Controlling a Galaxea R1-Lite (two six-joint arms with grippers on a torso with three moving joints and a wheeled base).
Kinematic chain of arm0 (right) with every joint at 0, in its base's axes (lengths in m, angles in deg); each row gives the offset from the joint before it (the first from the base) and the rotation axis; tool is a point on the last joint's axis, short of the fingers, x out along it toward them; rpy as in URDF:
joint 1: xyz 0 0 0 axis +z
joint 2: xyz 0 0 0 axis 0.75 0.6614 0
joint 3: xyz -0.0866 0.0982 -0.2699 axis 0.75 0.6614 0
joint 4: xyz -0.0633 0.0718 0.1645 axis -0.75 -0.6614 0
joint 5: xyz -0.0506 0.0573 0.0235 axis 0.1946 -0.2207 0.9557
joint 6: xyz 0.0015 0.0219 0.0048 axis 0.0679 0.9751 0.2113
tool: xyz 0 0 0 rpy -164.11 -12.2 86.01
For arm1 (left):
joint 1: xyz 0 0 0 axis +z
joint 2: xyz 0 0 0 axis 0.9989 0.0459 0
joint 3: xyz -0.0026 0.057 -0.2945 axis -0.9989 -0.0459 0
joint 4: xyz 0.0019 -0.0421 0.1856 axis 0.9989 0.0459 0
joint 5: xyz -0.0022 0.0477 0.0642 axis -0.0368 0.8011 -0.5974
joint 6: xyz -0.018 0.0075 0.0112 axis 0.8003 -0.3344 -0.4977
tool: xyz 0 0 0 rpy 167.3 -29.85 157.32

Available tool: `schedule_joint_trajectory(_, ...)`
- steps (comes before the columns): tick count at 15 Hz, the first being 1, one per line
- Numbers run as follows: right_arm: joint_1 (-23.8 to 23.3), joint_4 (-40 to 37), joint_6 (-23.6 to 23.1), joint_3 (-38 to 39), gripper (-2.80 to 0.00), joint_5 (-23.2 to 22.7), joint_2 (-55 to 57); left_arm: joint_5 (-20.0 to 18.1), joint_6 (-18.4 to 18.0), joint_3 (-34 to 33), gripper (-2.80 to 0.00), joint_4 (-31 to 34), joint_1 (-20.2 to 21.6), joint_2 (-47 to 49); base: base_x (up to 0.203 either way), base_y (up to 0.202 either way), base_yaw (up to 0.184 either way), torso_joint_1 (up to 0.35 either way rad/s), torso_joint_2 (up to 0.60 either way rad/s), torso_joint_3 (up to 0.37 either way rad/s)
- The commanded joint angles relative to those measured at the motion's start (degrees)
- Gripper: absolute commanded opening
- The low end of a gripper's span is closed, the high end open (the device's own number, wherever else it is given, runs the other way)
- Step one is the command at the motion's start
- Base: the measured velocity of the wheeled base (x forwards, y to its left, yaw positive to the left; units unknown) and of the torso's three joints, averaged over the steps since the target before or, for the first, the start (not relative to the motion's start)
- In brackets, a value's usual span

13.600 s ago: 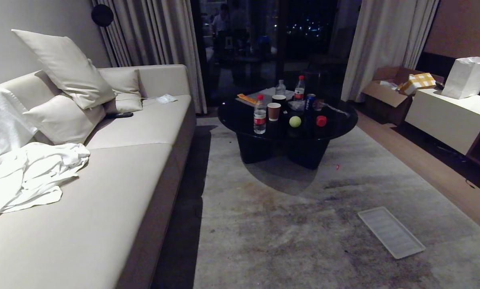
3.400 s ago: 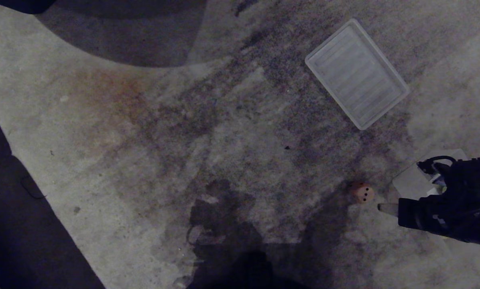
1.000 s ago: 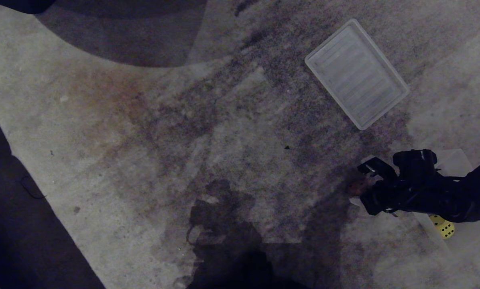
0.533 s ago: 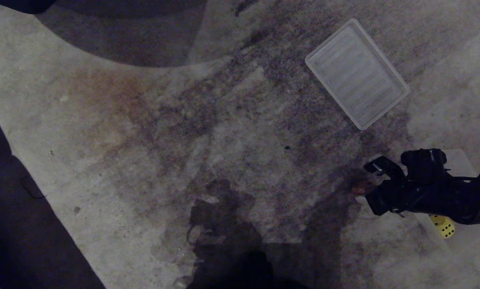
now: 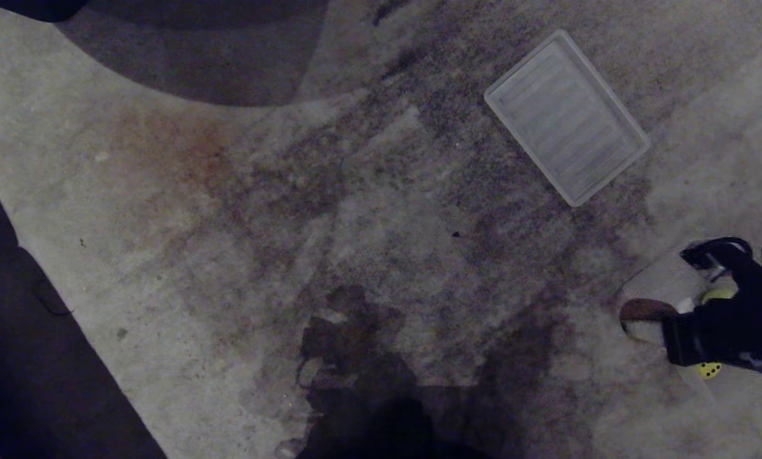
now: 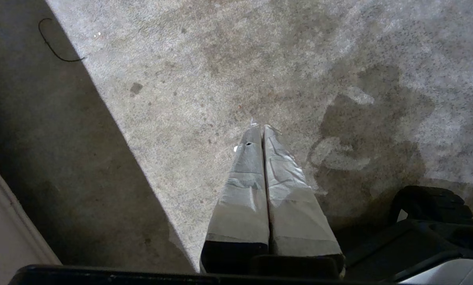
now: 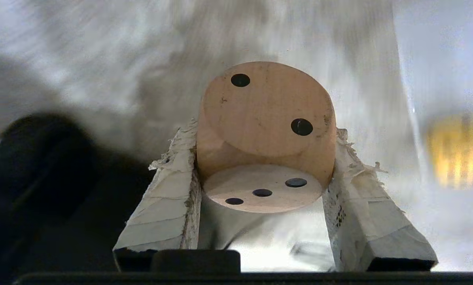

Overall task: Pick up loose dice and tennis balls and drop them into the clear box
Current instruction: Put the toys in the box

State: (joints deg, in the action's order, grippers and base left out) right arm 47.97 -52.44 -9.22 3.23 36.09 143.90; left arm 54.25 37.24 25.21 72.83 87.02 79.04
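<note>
Beige die (image 7: 266, 136) held between the two taped fingers (image 7: 163, 206) of the right gripper (image 7: 264, 186), which pinch it on opposite sides; a two-pip face and a three-pip face show in the right wrist view. In the head view the right gripper (image 5: 648, 319) hangs at the right edge over the clear box (image 5: 658, 280), which sits on the stained carpet (image 5: 355, 210). Yellow die (image 5: 709, 368) partly visible just beyond the arm, apparently inside the box. Ribbed translucent panel (image 5: 566, 118) lies flat on the carpet, well apart. Left gripper (image 6: 262, 128) pressed together above bare carpet.
</note>
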Motion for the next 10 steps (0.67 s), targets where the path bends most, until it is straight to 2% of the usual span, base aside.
schedule_joint_trajectory(1,-0.43,-7.11,2.90,5.88,-2.80,0.01,-21.68,0.03,0.04,-0.09,-2.80,-0.06,0.00,0.00,0.000,0.000,0.000,0.000,0.00,0.000)
schedule_joint_trajectory(6,-4.45,-21.86,6.50,16.49,-2.80,0.03,-51.18,0.03,0.04,-0.09,-2.80,-0.06,0.00,0.00,0.000,0.000,0.000,0.000,0.00,0.000)
schedule_joint_trajectory(9,-5.31,-25.01,7.22,20.89,-2.80,1.42,-62.46,0.03,0.04,-0.09,-2.80,-0.01,0.00,0.00,0.000,0.000,0.000,0.000,0.00,0.000)
schedule_joint_trajectory(10,-5.38,-24.37,7.27,23.16,-2.80,4.09,-63.52,0.03,0.04,-0.09,-2.80,-0.06,0.00,0.00,0.000,0.000,0.000,0.000,0.00,0.000)
